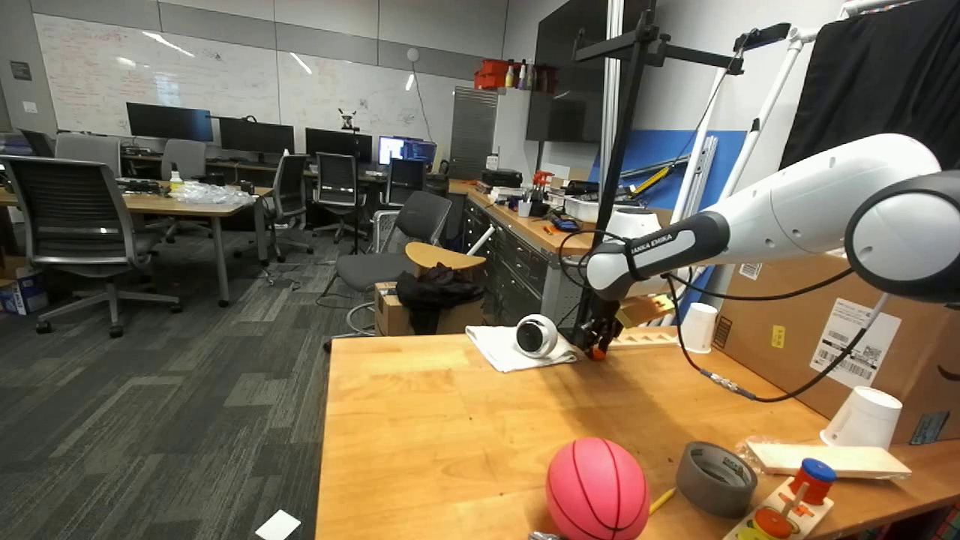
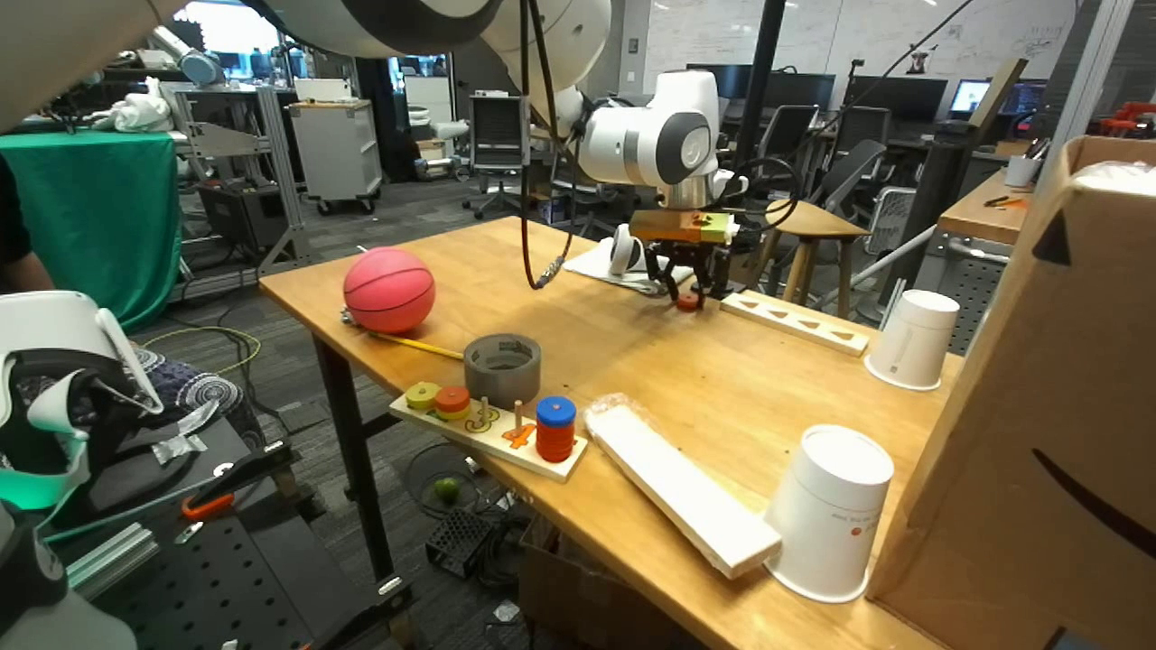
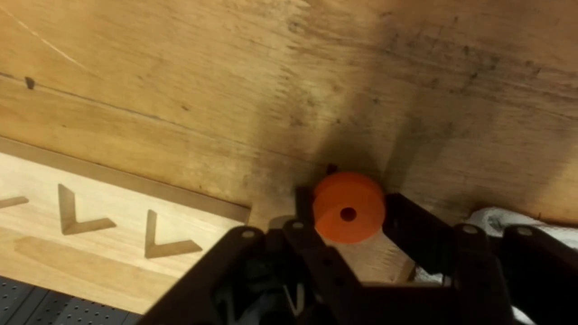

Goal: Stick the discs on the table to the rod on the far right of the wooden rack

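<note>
An orange disc (image 3: 347, 198) with a dark central hole is at the table's far side. My gripper (image 3: 348, 207) has a finger against each side of it and is shut on it. In both exterior views the fingertips (image 2: 688, 291) (image 1: 598, 341) are low at the table (image 2: 650, 361). I cannot tell whether the disc (image 2: 688, 303) (image 1: 598, 354) touches the table. The wooden rack (image 2: 553, 468) (image 1: 817, 511) lies at the opposite edge. Its end rod, at the right in an exterior view, bears a red stack (image 2: 554, 442) topped by a blue disc (image 2: 556, 410). Two rods beside it are bare.
A slotted wooden bar (image 3: 113, 216) (image 2: 795, 323) and a white round object (image 1: 536, 336) on a cloth (image 1: 495, 352) flank the gripper. A tape roll (image 2: 502, 370), pink ball (image 2: 388, 289), pale wrapped block (image 2: 677, 487), white cups (image 2: 831, 515) and cardboard box (image 2: 1020, 433) stand on the table.
</note>
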Robot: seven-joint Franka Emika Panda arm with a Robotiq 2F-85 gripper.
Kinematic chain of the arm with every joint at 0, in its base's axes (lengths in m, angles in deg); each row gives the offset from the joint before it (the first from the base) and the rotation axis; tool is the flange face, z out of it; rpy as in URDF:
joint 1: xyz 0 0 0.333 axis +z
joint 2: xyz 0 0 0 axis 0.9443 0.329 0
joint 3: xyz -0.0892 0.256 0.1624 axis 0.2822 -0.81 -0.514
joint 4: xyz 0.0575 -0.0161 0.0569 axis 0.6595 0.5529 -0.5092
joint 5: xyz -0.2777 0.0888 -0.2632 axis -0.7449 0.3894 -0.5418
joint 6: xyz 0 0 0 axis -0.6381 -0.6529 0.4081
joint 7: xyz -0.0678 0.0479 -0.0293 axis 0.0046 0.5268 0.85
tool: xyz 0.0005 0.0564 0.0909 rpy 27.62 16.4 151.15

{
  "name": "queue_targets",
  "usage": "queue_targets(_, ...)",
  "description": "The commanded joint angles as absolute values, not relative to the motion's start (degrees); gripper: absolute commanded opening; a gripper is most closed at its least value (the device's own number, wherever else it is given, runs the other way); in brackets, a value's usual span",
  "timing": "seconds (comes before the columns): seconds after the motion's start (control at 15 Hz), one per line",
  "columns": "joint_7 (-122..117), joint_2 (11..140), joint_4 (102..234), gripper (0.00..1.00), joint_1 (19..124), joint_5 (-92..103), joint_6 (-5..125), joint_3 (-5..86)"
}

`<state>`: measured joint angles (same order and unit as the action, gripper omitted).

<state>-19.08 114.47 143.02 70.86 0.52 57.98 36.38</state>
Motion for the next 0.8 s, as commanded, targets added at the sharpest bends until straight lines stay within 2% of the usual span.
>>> queue_targets(0.0,-19.2,110.4,145.6,0.26,71.8,-0.5,58.2,36.6)
queue_targets(0.4,-18.4,103.9,151.6,0.26,72.8,-2.2,59.0,37.3)
queue_targets(0.73,-17.4,95.9,162.7,0.26,73.9,-5.5,60.8,38.0)
